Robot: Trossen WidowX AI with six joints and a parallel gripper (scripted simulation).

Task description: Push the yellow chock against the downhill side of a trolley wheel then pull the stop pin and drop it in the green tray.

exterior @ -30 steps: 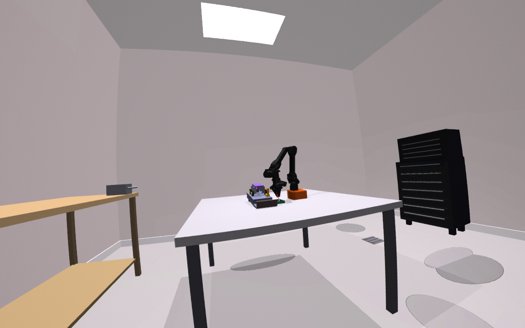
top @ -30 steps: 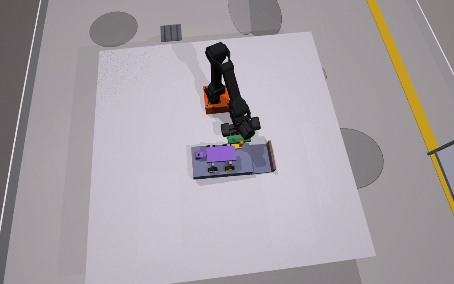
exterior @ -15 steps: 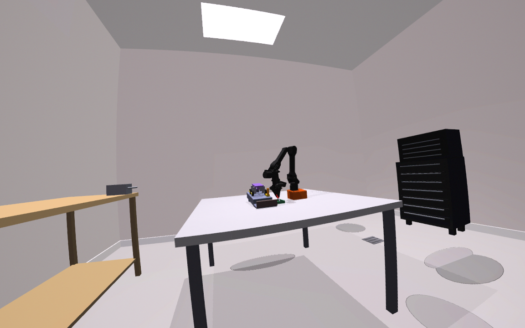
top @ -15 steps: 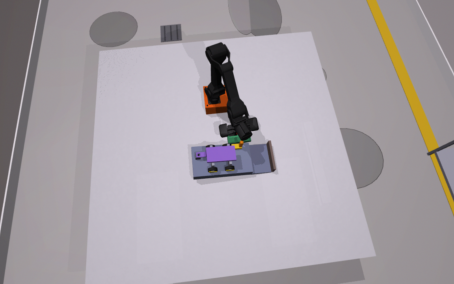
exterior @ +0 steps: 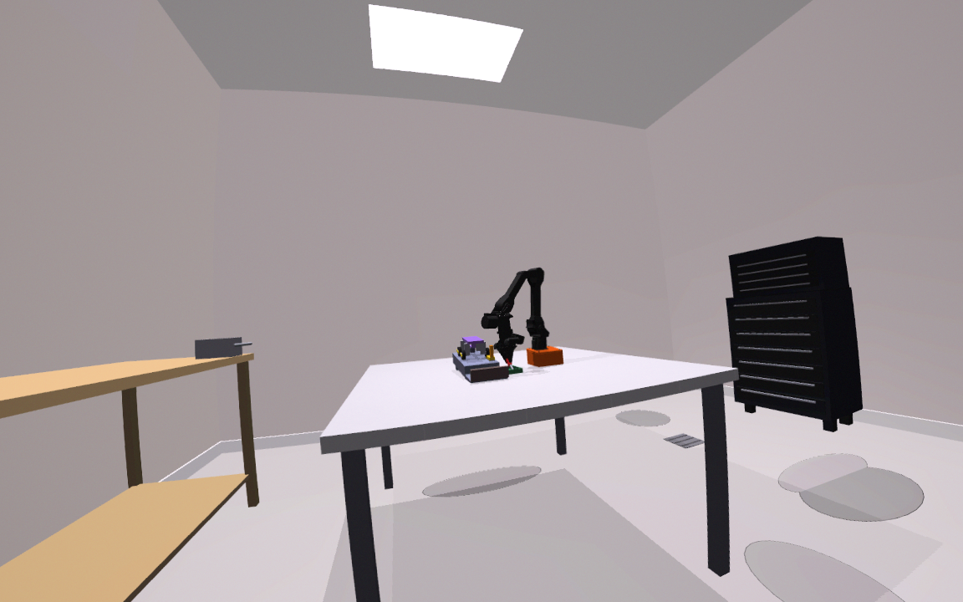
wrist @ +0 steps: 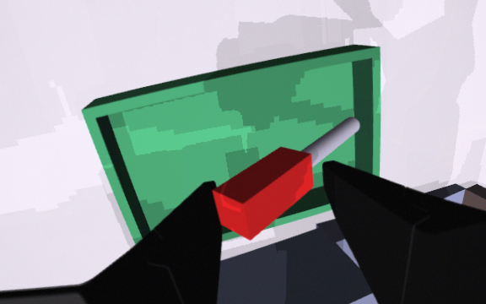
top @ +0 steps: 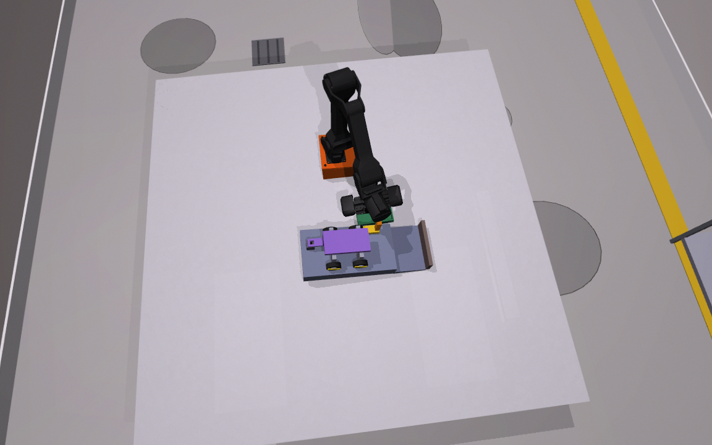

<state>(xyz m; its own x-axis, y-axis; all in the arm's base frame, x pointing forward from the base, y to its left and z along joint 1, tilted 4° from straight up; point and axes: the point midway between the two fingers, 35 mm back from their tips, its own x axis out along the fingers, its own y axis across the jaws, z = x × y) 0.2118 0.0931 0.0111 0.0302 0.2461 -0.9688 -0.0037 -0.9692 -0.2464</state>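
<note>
Stop pin out, tilted over the green tray

The stop pin [wrist: 263, 192] [exterior: 509, 364] is out of the ramp [top: 319, 268] [exterior: 474, 365], its grey shaft reaching into the green tray [top: 375, 218] [exterior: 517, 369] [wrist: 163, 93] and its red head between the fingers. The gripper [top: 376, 217] [exterior: 507, 364] [wrist: 270, 182] stands part-way open — wider than the head, gripping nothing. On the ramp sits the purple trolley [top: 346, 241] [exterior: 473, 339]; the yellow chock [top: 372, 228] [exterior: 491, 354], its orange handle upright, is beside the trolley's downhill end — whether it touches a wheel, I cannot tell. All rest on the desk [top: 347, 343] [exterior: 530, 396].
</note>
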